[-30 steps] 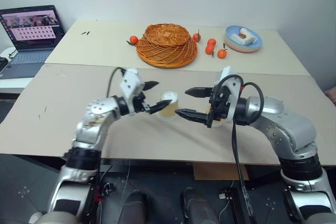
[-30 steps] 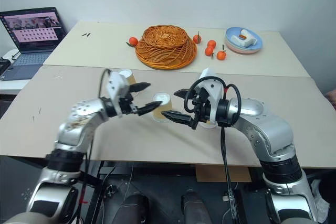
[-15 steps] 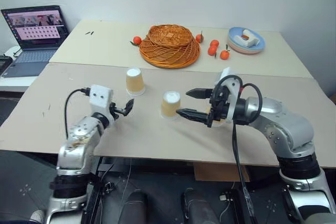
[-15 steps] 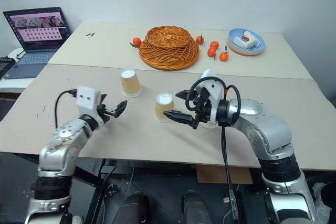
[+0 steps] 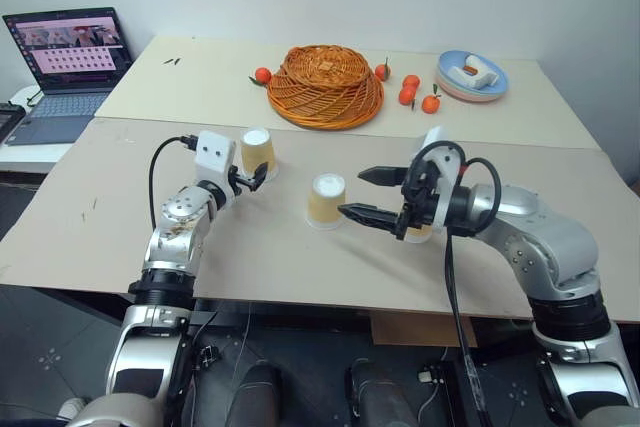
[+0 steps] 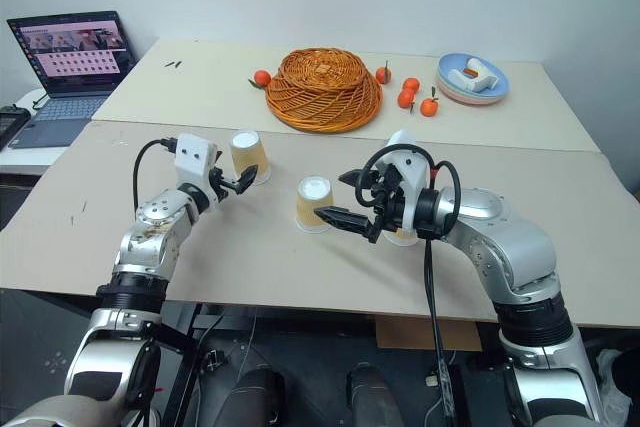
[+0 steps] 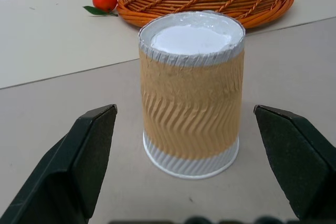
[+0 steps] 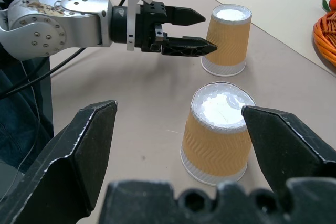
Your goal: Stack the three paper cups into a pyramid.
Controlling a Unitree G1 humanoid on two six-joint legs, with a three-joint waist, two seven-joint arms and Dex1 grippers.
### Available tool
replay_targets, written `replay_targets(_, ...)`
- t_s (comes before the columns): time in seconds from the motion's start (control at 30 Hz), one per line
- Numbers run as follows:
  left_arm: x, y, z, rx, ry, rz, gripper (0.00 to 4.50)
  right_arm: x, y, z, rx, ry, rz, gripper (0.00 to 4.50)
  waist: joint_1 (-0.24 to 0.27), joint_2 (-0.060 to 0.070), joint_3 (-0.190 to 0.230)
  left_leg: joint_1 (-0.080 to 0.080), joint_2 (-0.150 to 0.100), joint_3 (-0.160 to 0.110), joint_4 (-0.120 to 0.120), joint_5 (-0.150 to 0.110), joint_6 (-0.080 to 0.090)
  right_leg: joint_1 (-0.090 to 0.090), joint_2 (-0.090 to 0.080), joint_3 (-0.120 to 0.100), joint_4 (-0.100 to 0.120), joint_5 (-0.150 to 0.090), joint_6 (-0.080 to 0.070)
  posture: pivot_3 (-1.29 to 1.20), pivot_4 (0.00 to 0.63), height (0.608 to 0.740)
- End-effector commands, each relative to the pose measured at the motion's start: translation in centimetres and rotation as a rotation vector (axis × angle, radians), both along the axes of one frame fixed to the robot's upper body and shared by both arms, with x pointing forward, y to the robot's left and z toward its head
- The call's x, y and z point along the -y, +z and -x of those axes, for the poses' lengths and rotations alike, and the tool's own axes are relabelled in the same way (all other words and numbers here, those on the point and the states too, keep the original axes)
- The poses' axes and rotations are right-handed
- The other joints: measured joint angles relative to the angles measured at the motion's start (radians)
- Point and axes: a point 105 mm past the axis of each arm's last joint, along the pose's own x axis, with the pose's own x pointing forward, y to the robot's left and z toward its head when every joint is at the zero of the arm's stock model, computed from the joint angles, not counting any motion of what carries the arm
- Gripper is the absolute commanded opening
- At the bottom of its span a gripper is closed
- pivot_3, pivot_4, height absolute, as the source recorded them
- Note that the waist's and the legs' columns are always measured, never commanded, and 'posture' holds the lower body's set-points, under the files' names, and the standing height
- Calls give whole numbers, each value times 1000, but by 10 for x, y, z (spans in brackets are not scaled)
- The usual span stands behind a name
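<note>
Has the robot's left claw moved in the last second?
Yes. The left gripper swung out from beside the middle cup and now reaches, open, toward the far cup.

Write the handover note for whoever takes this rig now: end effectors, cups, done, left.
Left end effector: open, level, lined up on the far cup, not gripping it.
Right end effector: open, empty, beside the near cup.
Both cups stand upside down and apart on the near table. A third cup is mostly hidden behind the right end effector.
Done: nothing stacked.
Left: set two cups side by side as a base, place the third on top.
</note>
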Motion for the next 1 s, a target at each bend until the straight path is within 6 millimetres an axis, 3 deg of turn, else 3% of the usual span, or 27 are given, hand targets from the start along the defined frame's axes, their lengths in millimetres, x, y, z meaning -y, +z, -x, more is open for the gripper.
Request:
replay_targets(0.03,7,20,-11,58,-40,-5,4469,2,17,5,78,0,-31,4500,0,0,0,0,0,0,0,0,0,0,0,0,0,0,0,0,150,671)
replay_targets(0.3,11,28,-33,52,-34,41,4469,3,16,6,75,-7,-35,4500,1,0,0,-1,-1,0,0,0,0,0,0,0,0,0,1,0,150,671)
replay_targets(0.57,20,26,-36,47,-70,68,4469,3,15,6,77,-8,-31,4500,0,0,0,-1,-1,0,0,0,0,-1,0,0,0,0,1,0,150,671)
replay_targets(0.67,20,27,-35,62,-74,78,3838,3,15,5,75,-8,-29,4500,0,0,0,-1,-1,0,0,0,0,-1,0,0,0,0,1,0,150,671)
replay_targets(0.77,20,27,-35,74,-76,68,2664,2,14,6,69,-3,-29,4500,0,0,0,-1,-1,0,0,0,0,-1,0,0,0,0,1,0,150,671)
replay_targets(1.0,11,29,-20,114,-118,70,2664,-1,11,7,58,4,-29,4500,-5,0,0,-1,-1,0,0,0,0,-1,0,0,0,0,1,0,150,671)
